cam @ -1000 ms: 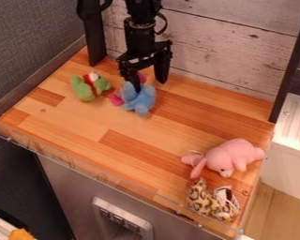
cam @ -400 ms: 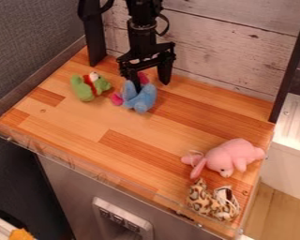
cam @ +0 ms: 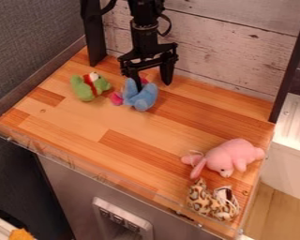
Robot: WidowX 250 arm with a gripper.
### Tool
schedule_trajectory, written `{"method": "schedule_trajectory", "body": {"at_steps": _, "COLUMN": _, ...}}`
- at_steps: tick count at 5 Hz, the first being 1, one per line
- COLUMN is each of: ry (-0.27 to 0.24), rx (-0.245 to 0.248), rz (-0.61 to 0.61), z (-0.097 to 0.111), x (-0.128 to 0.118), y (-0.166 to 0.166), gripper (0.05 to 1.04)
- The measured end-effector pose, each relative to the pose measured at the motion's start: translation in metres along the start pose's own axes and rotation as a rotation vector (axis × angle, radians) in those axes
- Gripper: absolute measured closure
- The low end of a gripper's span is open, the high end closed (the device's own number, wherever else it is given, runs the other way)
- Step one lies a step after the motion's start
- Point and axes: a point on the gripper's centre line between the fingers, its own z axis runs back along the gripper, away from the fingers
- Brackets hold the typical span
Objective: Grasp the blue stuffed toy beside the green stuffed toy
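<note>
One wooden counter spans the middle. Upper center, the gripper stands with jaws apart. Lower right lie a pink plush and leopard-print toy. Upper center, a blue plush touches one finger; upper left, a green plush.

1 pink plush toy lies near the right edge of the wooden counter, 1 leopard-print toy at its front right corner, 1 green plush toy toward its back left. Behind the counter stands a plank wall; below its front edge, a grey panel.
</note>
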Motion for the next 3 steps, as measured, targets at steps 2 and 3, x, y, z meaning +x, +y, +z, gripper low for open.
{"method": "schedule_trajectory", "body": {"at_steps": 2, "ry": -0.007, "rx": 0.001, "rz": 0.088, "z": -0.0014, "x": 0.0019, "y": -0.0003, "gripper": 0.086}}
{"method": "schedule_trajectory", "body": {"at_steps": 3, "ry": -0.007, "rx": 0.000, "rz": 0.145, "z": -0.0019, "x": 0.0033, "y": 0.0057, "gripper": 0.147}}
